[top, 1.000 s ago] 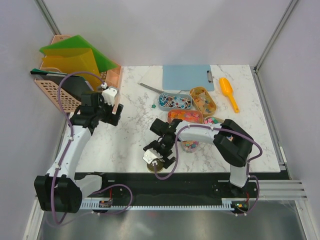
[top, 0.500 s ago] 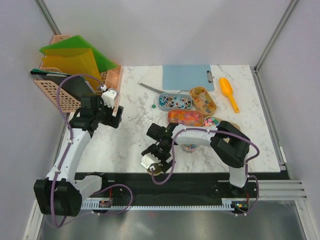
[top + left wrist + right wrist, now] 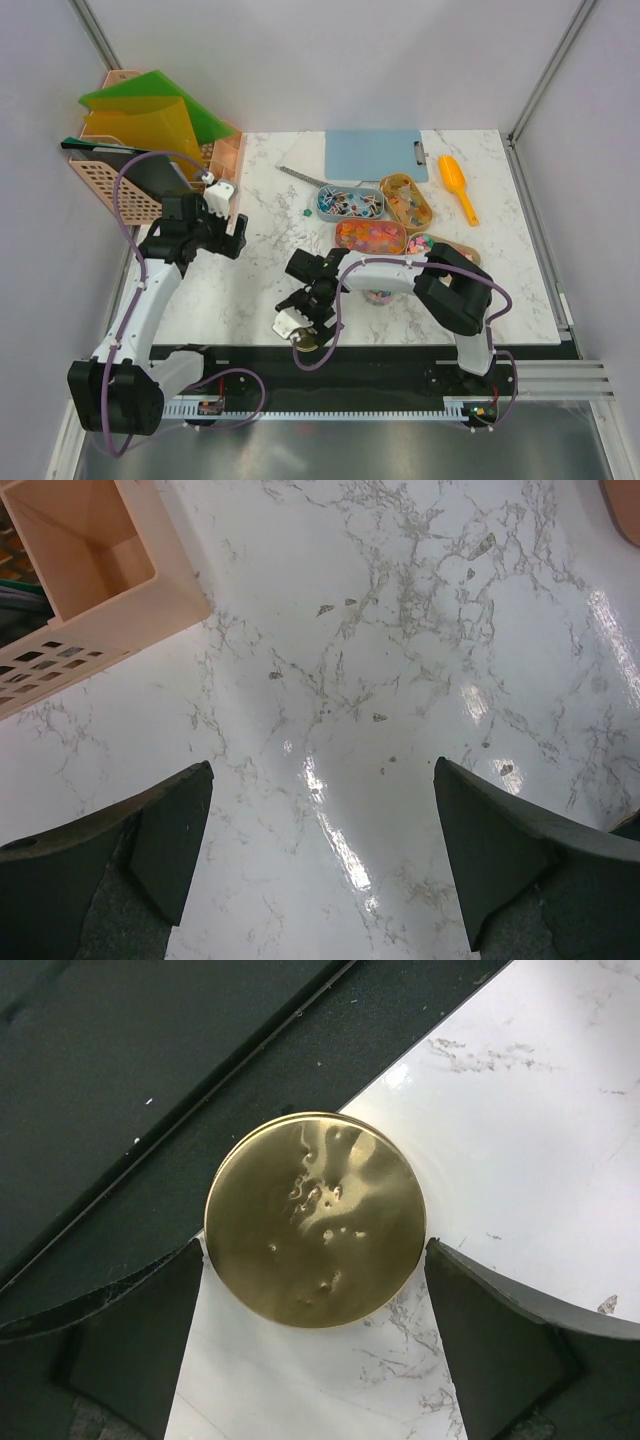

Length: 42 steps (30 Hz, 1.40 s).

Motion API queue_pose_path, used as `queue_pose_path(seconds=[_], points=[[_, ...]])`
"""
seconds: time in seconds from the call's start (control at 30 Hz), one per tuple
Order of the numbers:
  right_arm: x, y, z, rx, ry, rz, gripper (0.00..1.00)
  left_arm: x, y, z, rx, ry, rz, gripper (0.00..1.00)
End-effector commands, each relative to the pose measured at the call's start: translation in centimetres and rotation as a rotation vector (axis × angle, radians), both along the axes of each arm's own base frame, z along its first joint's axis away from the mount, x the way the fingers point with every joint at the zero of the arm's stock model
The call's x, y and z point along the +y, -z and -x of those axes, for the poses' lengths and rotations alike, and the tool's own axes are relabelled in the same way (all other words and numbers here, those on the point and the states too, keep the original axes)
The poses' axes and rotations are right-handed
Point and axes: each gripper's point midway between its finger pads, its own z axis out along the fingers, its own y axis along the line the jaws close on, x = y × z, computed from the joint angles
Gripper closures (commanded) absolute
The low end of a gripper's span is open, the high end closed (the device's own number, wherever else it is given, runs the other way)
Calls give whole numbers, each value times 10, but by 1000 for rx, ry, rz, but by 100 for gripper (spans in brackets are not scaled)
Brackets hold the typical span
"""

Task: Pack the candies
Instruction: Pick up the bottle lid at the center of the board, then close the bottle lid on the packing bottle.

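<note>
At the left, the basket (image 3: 100, 580) is cut off; the left gripper (image 3: 320, 850) hangs wide over bare table (image 3: 400, 630). At the table's front edge, the right gripper (image 3: 315, 1340), jaws wide, straddles the lid (image 3: 315, 1220), mostly hiding it from above. The right arm (image 3: 395, 268) half-covers a container (image 3: 378, 296); candies (image 3: 370, 235) fill trays (image 3: 321, 199) behind.

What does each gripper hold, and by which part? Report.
Nothing is held. The right gripper stands open astride the gold lid; the left gripper is open.

White-and-black arms (image 3: 142, 298), purple cables (image 3: 117, 195), dark wedge-shaped gripper fingers (image 3: 150, 845)
</note>
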Motion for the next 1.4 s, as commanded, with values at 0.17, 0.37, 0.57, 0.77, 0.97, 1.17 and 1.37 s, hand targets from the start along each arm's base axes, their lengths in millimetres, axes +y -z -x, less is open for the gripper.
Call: queue_pose_path(seconds=[0.17,0.37,0.57,0.77,0.97,1.17,1.37], points=[[15,-2,-3,2,33,-9,2,-6,-9,3,-18,0,49,3],[12,0,-9,-19,62,26,14,-8,-8,2,-9,7,61,3],[4,-27,-33,-63,189,14,24,-8,-10,-5,-15,12,55,3],[-42,-65,-98,-119,436,21,24,-12,-10,-18,-22,44,54,4],[-115,-104,-152,-194,695,35,22,-27,15,-25,21,79,53,5],[-193,-112,-146,-201,862,100,21,-76,46,-15,63,322,-45,4],[-219,-96,-110,-145,908,122,20,-120,62,-22,92,466,-93,5]])
